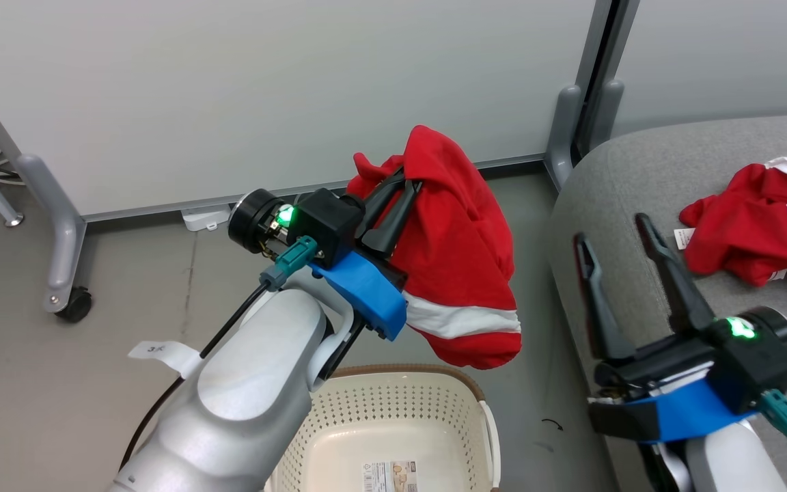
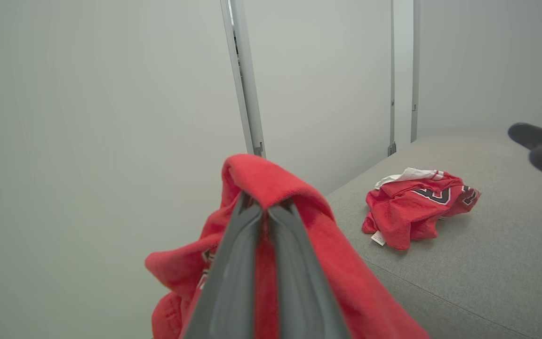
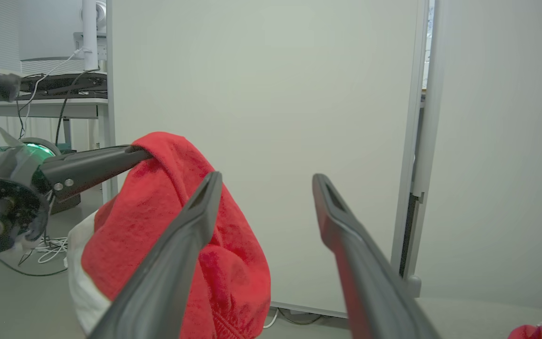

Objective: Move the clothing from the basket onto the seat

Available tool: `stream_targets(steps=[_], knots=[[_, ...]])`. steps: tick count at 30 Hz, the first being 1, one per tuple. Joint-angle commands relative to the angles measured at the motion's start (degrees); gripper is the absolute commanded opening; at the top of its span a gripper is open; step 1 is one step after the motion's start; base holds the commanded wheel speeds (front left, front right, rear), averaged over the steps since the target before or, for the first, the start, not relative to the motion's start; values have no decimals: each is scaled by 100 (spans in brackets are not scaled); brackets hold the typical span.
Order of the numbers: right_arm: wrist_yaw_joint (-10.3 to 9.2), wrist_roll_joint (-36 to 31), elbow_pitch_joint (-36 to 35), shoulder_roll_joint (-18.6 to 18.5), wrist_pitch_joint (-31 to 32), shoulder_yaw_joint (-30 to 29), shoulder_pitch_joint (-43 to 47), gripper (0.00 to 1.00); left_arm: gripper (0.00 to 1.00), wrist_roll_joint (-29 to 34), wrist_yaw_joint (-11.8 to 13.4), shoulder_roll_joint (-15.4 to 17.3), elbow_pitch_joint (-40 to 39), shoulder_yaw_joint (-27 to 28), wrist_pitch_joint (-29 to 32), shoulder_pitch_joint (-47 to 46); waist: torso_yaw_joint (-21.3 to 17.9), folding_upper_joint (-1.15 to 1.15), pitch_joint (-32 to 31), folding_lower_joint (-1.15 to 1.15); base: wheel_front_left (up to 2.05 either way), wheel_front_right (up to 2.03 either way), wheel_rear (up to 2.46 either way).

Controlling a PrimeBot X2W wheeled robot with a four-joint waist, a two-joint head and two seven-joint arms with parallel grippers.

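Observation:
My left gripper (image 1: 412, 183) is shut on a red garment with a broad white stripe (image 1: 458, 273), which hangs in the air above the basket (image 1: 393, 417). The same garment drapes over that gripper's tips (image 2: 265, 200) in the left wrist view and shows red (image 3: 177, 226) in the right wrist view. The cream basket's bottom shows a label and no clothing. A red jersey with lettering (image 1: 759, 229) lies crumpled on the grey seat (image 1: 639, 184), also seen as the jersey (image 2: 417, 212) in the left wrist view. My right gripper (image 1: 612, 229) stands open over the seat's near edge, nothing between its fingers.
Pale partition panels (image 1: 264, 89) on castered feet (image 1: 72, 304) stand behind the basket. A panel post (image 1: 568, 123) rises at the seat's far corner. A desk with cables (image 3: 59, 89) stands at the left in the right wrist view. Grey floor lies left of the basket.

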Motion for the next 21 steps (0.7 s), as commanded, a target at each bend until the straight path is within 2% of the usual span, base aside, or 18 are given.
stream_targets(steps=[1,7,13,21], knots=[[3,48,47,-65,-2,150,-150,100,0,3,-5,6,13,-5,-3,-42,10,0,10,0,0,0,0],[3,131,429,-268,-2,850,-670,100,0,-18,-16,-31,26,-87,-7,-113,64,0,38,0,0,0,0],[3,197,1108,-339,-1,1407,-1212,100,0,-22,-26,-93,-7,-169,-13,-154,129,0,78,0,0,0,0],[3,221,2025,-252,-2,1695,-1693,100,0,-17,-19,-172,-66,-292,-22,-194,228,0,146,0,0,0,0]])
